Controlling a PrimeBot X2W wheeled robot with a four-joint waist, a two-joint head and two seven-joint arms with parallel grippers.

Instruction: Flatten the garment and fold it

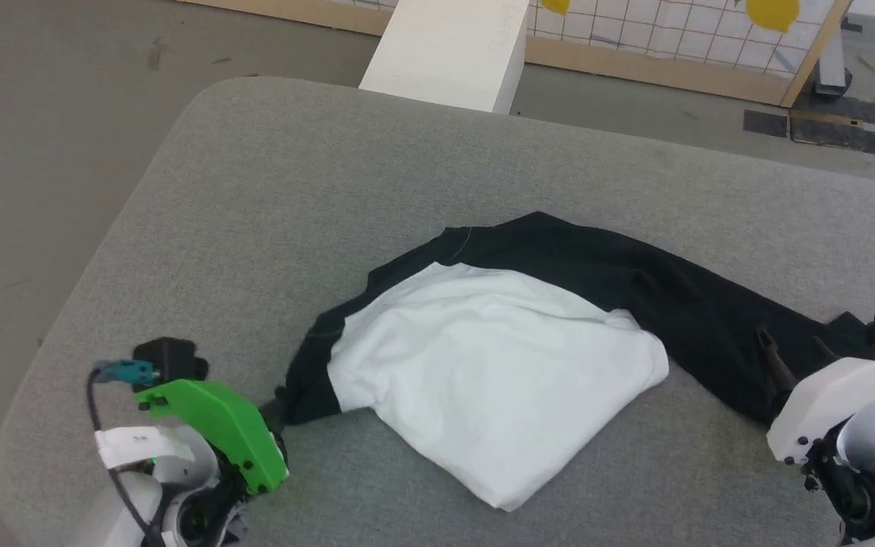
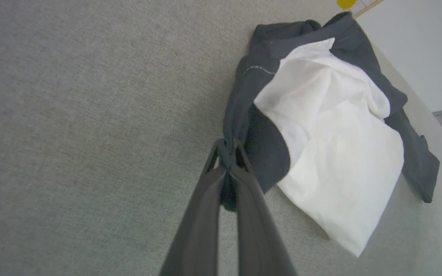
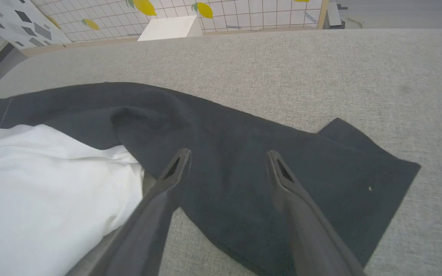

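On the grey padded table (image 1: 255, 190), the garment (image 1: 498, 357) lies bunched between both grippers. The left gripper (image 2: 228, 153) is pinched tight on its black sleeve edge. The right gripper (image 3: 228, 153) has its fingers spread apart over the other sleeve.

Grey padded table (image 1: 255, 190), white box (image 1: 445, 45), gridded panel (image 1: 665, 34)

Left gripper (image 2: 228, 148) at lower left, pinched tight on the garment (image 2: 332, 134); right gripper (image 3: 227, 154) at lower right, spread wide.
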